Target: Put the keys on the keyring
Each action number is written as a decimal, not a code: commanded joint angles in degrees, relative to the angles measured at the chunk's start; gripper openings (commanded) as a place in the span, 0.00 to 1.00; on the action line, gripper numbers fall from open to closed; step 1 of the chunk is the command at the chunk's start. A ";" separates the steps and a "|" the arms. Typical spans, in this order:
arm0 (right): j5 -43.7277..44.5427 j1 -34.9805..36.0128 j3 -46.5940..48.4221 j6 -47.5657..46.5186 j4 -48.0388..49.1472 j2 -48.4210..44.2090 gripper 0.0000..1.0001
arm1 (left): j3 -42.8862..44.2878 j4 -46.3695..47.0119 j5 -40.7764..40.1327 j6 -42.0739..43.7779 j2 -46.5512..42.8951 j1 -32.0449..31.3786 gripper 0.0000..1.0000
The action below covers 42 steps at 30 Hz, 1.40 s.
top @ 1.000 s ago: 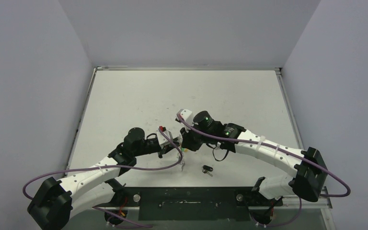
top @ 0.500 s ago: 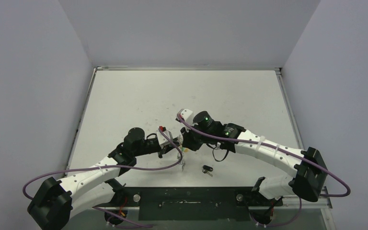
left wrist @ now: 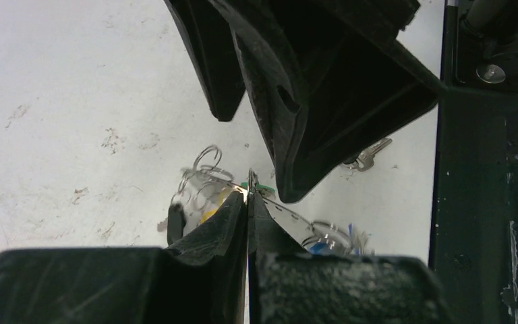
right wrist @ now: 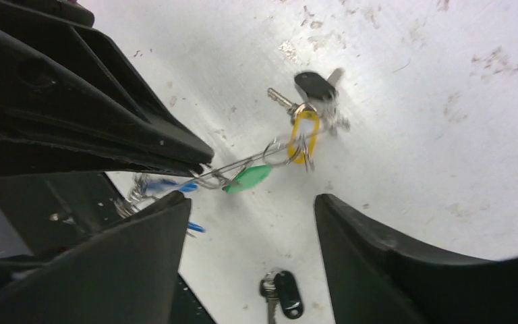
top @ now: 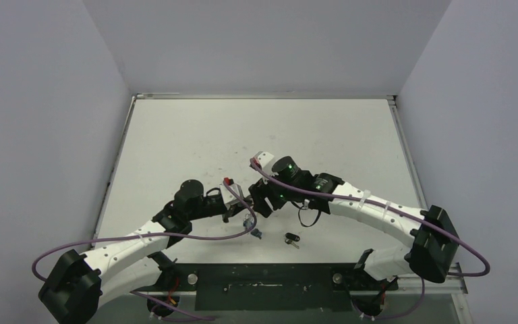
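The left gripper (left wrist: 247, 202) is pinched tight on the thin wire of the keyring (right wrist: 268, 154), where the green tag (right wrist: 249, 179), yellow tag (right wrist: 303, 135) and a black key (right wrist: 313, 86) hang. The right gripper (right wrist: 251, 201) is spread wide – the ring lies just beyond its fingertips. A loose black key (right wrist: 284, 297) lies on the table (right wrist: 445, 101) nearby.

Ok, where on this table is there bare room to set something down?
Free: the far half of the table, back edge to wrists, and the right side beyond the right arm. Crowded: front middle, where the left fingers pinch the keyring by the open right fingers, a loose black key nearby.
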 commanded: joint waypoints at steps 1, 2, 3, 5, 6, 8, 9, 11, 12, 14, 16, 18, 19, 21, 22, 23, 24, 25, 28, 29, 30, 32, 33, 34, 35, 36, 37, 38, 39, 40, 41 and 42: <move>2.94 -0.62 -2.57 -0.25 5.70 -5.72 0.74 | 1.71 1.64 0.47 -0.08 -0.22 -0.20 0.00; 3.53 -0.92 -3.69 -0.57 6.99 -7.18 0.77 | 1.71 1.62 0.47 -0.08 -0.27 -0.26 0.00; 3.37 -1.16 -5.12 -1.36 8.04 -8.53 0.80 | 1.71 1.56 0.52 -0.07 -0.28 -0.22 0.00; 3.07 -1.68 -6.86 -3.69 9.27 -10.95 0.81 | 1.71 1.52 0.61 -0.02 -0.24 -0.25 0.00; 3.15 -2.02 -7.80 -4.35 10.09 -11.93 0.81 | 1.71 1.54 0.62 -0.02 -0.30 -0.22 0.00; 3.21 -2.79 -9.60 -5.84 12.05 -13.92 0.81 | 1.71 1.52 0.70 0.00 -0.23 -0.31 0.00; 3.16 -3.33 -10.70 -6.25 13.49 -14.73 0.81 | 1.71 1.51 0.66 0.10 -0.22 -0.26 0.00; -0.72 -5.58 -13.60 -8.49 17.87 -16.73 0.79 | 1.71 1.56 0.65 0.12 -0.09 -0.33 0.00; -3.26 -6.58 -15.53 -9.08 20.88 -17.85 0.80 | 1.71 1.54 0.65 0.20 -0.05 -0.30 0.00; -7.85 -8.46 -19.20 -10.13 27.82 -20.01 0.80 | 1.71 1.61 0.73 0.33 0.12 -0.31 0.00; -10.36 -9.43 -22.37 -10.69 32.19 -22.05 0.80 | 1.76 1.61 0.96 0.35 0.22 -0.28 0.00; -13.32 -9.84 -24.02 -12.80 34.80 -22.87 0.81 | 1.79 1.67 1.12 0.48 0.14 -0.36 0.00; -14.88 -9.89 -24.36 -14.14 35.43 -22.88 0.81 | 1.77 1.73 1.19 0.62 0.13 -0.33 0.00; -18.24 -9.98 -24.17 -16.61 35.94 -21.98 0.81 | 1.60 1.90 1.87 1.29 0.13 -0.32 0.00; -19.89 -10.03 -23.89 -17.95 36.04 -21.20 0.81 | 1.33 2.53 2.26 1.50 0.05 -0.34 0.00; -21.55 -10.07 -23.58 -18.74 36.15 -20.25 0.80 | 1.09 3.23 2.43 1.42 0.05 -0.30 0.00; -24.17 -10.27 -23.16 -19.49 36.35 -19.18 0.79 | 0.87 3.63 2.51 1.43 0.00 -0.33 0.00; -26.08 -10.33 -22.76 -20.06 36.64 -17.97 0.78 | 0.75 3.84 2.66 1.45 -0.03 -0.34 0.00; -31.37 -10.51 -21.72 -21.23 38.16 -14.27 0.72 | 0.74 3.94 2.93 1.39 -0.26 -0.33 0.00; -33.06 -10.52 -21.39 -21.54 38.76 -13.12 0.68 | 0.70 3.88 2.91 1.39 -0.31 -0.29 0.00; -34.06 -10.55 -21.11 -21.78 39.39 -11.97 0.66 | 0.66 3.81 2.89 1.48 -0.33 -0.36 0.00; -35.01 -10.51 -20.93 -21.52 41.07 -10.19 0.63 | 0.65 3.73 2.73 1.51 -0.52 -0.37 0.00; -34.93 -10.51 -20.97 -21.49 41.83 -9.66 0.62 | 0.65 3.68 2.76 1.56 -0.55 -0.40 0.00; -34.69 -10.56 -21.05 -21.64 42.36 -9.34 0.61 | 0.61 3.67 2.76 1.55 -0.62 -0.43 0.00; -34.23 -10.60 -21.21 -21.90 42.78 -9.18 0.60 | 0.65 3.58 2.76 1.54 -0.64 -0.44 0.00; -33.86 -10.60 -21.38 -22.37 43.14 -9.08 0.59 | 0.61 3.59 2.76 1.60 -0.62 -0.42 0.00; -33.59 -10.60 -21.52 -22.98 43.35 -8.98 0.57 | 0.57 3.57 2.70 1.59 -0.65 -0.43 0.00; -33.43 -10.60 -21.51 -23.63 43.36 -8.84 0.55 | 0.57 3.60 2.70 1.58 -0.66 -0.42 0.00; -33.35 -10.63 -21.54 -24.15 43.36 -8.62 0.52 | 0.56 3.58 2.64 1.62 -0.64 -0.39 0.00; -33.32 -10.68 -21.54 -24.40 43.45 -8.44 0.51 | 0.54 3.61 2.58 1.55 -0.57 -0.41 0.00; -33.44 -10.69 -21.50 -24.54 43.62 -8.14 0.49 | 0.56 3.63 2.59 1.60 -0.53 -0.44 0.00; -33.88 -10.69 -21.54 -24.60 43.91 -7.85 0.46 | 0.56 3.71 2.59 1.52 -0.45 -0.44 0.00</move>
